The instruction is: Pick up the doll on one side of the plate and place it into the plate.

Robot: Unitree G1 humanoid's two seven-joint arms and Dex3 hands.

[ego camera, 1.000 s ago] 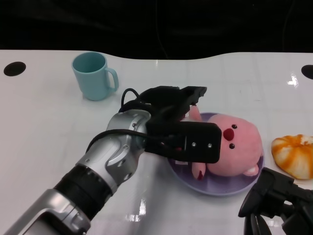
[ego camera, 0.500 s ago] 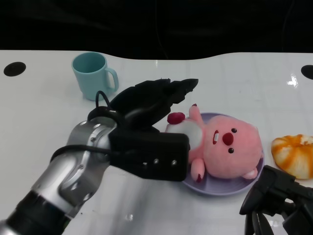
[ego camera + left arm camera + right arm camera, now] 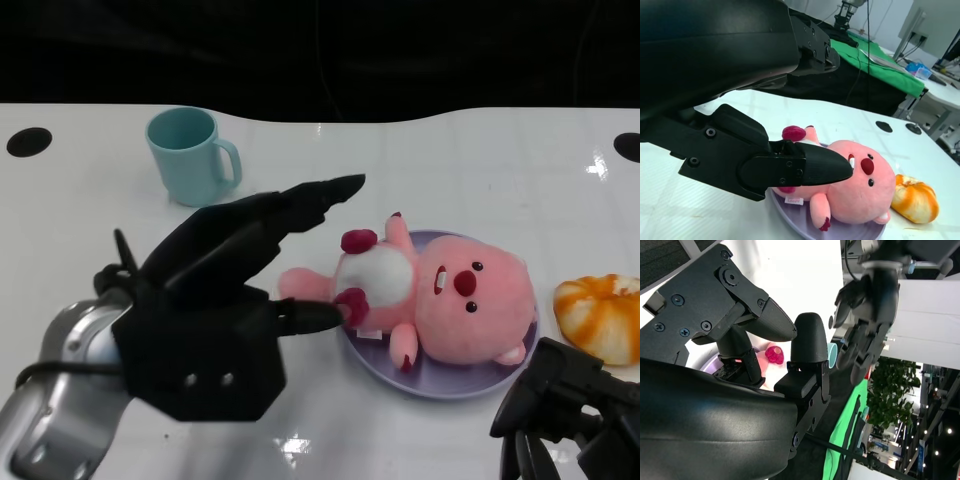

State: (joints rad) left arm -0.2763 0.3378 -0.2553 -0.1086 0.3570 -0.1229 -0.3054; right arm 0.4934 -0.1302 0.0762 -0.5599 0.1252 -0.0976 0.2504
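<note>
The pink doll (image 3: 450, 300) lies on its back in the purple plate (image 3: 470, 385), head toward the right, with one leg sticking out over the plate's left rim. My left hand (image 3: 215, 310) hovers left of the plate, holding nothing, its fingers spread and pointing at the doll; the thumb tip is close to the doll's foot. The left wrist view shows the doll (image 3: 855, 185) on the plate (image 3: 790, 222) beyond the fingers. At the lower right, my right hand (image 3: 565, 415) holds nothing, its fingers closed and hanging near the plate's front right rim.
A teal mug (image 3: 190, 155) stands at the back left. An orange-and-white bun-like object (image 3: 603, 315) lies just right of the plate. Dark round holes (image 3: 30, 140) mark the table's far corners. The table's back edge meets a black backdrop.
My left hand has let go of the doll and drawn back to the left and toward me, fingers still spread. The doll stays in the plate. The right hand has not moved.
</note>
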